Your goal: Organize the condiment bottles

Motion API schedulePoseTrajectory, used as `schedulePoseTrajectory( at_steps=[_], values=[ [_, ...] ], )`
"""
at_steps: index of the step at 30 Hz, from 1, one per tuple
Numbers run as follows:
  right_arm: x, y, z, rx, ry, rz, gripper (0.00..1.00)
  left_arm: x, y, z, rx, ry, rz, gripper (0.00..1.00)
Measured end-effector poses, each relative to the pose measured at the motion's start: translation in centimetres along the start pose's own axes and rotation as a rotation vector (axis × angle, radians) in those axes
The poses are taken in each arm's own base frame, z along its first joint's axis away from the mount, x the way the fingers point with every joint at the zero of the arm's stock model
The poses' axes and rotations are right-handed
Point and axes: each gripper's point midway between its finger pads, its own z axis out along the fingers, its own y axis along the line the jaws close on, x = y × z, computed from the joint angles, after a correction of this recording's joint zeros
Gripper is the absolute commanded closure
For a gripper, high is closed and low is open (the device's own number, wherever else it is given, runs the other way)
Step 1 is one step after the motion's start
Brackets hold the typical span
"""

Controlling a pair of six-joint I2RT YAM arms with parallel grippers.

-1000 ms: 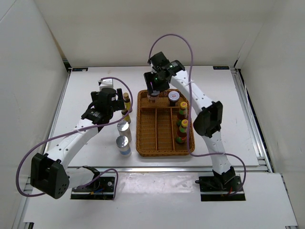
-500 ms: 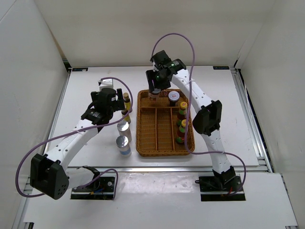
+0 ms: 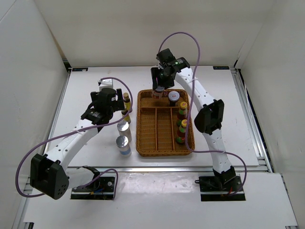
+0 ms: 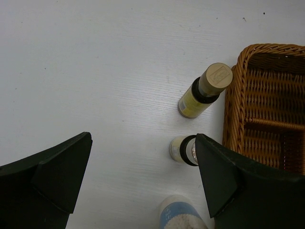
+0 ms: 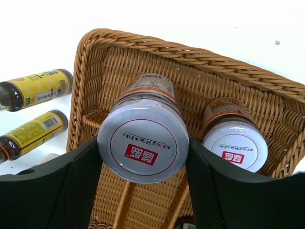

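Jaws: right gripper (image 5: 143, 179) clasps a jar (image 5: 143, 143) over the wicker tray (image 5: 190, 57); left gripper (image 4: 143, 183) spread, empty; second jar (image 5: 233, 143), sauce bottles (image 3: 182, 110) trayed; dark bottles (image 4: 202, 93), cylinders (image 3: 123, 143) not yet in.

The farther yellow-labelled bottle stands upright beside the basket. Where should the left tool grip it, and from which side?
The farther yellow-labelled bottle stands upright, with the wicker basket close beside it and a second bottle near. So come from above and close on its neck under the cap; lower down looks crowded.
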Motion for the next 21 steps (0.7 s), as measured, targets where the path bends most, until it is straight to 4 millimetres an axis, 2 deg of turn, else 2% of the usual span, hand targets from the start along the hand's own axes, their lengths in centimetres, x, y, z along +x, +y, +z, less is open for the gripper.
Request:
schedulePoseTrajectory(
  at_steps=[4,12,21],
  values=[
    [0.3,0.0,0.3,0.007,0.01,0.011,0.77,-0.2,0.0,-0.1,0.0,-0.001,-0.008,0.0],
    [1.2,-0.5,1.0,0.032,0.05,0.028,0.76,-0.1,0.2,-0.1,-0.012,0.0,-0.006,0.0],
    [1.2,-0.9,0.6,0.062,0.05,0.049,0.72,0.1,0.3,0.1,-0.021,0.007,-0.001,0.0]
  ],
)
